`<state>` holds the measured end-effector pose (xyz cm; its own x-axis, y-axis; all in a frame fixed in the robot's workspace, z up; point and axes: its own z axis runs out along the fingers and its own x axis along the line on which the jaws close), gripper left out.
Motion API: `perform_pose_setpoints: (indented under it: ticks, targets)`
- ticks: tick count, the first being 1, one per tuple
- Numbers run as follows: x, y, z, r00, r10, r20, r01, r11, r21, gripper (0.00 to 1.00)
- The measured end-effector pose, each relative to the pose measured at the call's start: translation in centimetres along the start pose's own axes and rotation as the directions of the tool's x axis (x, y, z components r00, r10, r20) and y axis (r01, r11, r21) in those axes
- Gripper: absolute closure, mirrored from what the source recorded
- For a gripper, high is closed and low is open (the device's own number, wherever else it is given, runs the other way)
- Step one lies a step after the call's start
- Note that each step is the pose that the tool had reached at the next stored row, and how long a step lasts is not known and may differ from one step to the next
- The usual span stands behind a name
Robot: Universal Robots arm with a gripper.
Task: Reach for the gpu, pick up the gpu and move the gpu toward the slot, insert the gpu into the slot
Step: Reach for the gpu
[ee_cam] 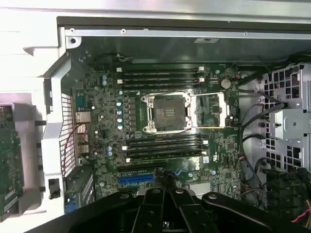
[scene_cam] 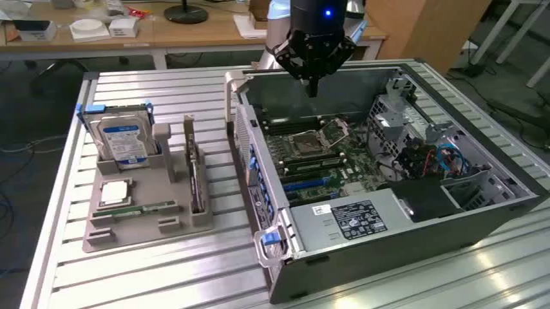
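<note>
We note the gripper (scene_cam: pixel 312 92) over the open case (scene_cam: pixel 387 257), fingers (scene_cam: pixel 311 82) together on nothing, the gpu (scene_cam: pixel 197 174) on edge in the grey holder (scene_cam: pixel 129 235) well apart; we judge closed fingers could knock the thin card over or clip the case wall.

A: How many computers are there?
B: One open computer case (scene_cam: pixel 387 251). It holds one motherboard (ee_cam: pixel 97 121), one processor socket (ee_cam: pixel 165 112), two banks of memory slots (ee_cam: pixel 160 77) and one blue slot (ee_cam: pixel 136 178).
A: And beside it?
B: One grey holder (scene_cam: pixel 138 225) carries one hard drive (scene_cam: pixel 123 138), one gpu (scene_cam: pixel 198 183), one processor chip (scene_cam: pixel 114 192) and one memory stick (scene_cam: pixel 138 209). One gripper (scene_cam: pixel 313 91) hangs overhead.
</note>
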<state>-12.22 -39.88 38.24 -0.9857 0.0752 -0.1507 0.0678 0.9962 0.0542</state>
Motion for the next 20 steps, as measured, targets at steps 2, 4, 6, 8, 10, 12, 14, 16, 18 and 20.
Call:
perform_pose_setpoints:
  ticks: [2, 4, 6, 8, 10, 12, 14, 16, 18, 20]
  targets:
    - [0.0, 0.0, 0.0, 1.0, 0.0, 0.0008, 0.0, 1.0, -0.0001, 0.9]
    - [0.0, 0.0, 0.0, 1.0, 0.0, 0.0008, 0.0, 1.0, -0.0001, 0.9]
    - [0.0, 0.0, 0.0, 1.0, 0.0, 0.0008, 0.0, 1.0, -0.0001, 0.9]
    - [0.1, -0.01, -0.01, 1.0, 0.0, 0.0008, 0.0, 1.0, -0.0001, 0.9]
    - [0.4, -0.03, -0.06, 1.0, 0.0, 0.0008, 0.0, 1.0, 0.0, 0.9]
    - [0.8, -0.06, -0.12, 1.0, 0.0, 0.0008, 0.0, 1.0, -0.0001, 0.9]
    - [1.3, -0.09, -0.2, 1.0, 0.0, 0.0008, 0.0, 1.0, 0.0, 0.9]
    - [1.8, -0.12, -0.27, 1.0, 0.0, 0.0008, 0.0, 1.0, -0.0001, 0.9]
    - [2.2, -0.15, -0.34, 1.0, 0.0, 0.0009, 0.0, 1.0, -0.0001, 0.9]
    - [2.6, -0.18, -0.41, 1.0, 0.0, 0.0008, 0.0, 1.0, 0.0, 0.9]
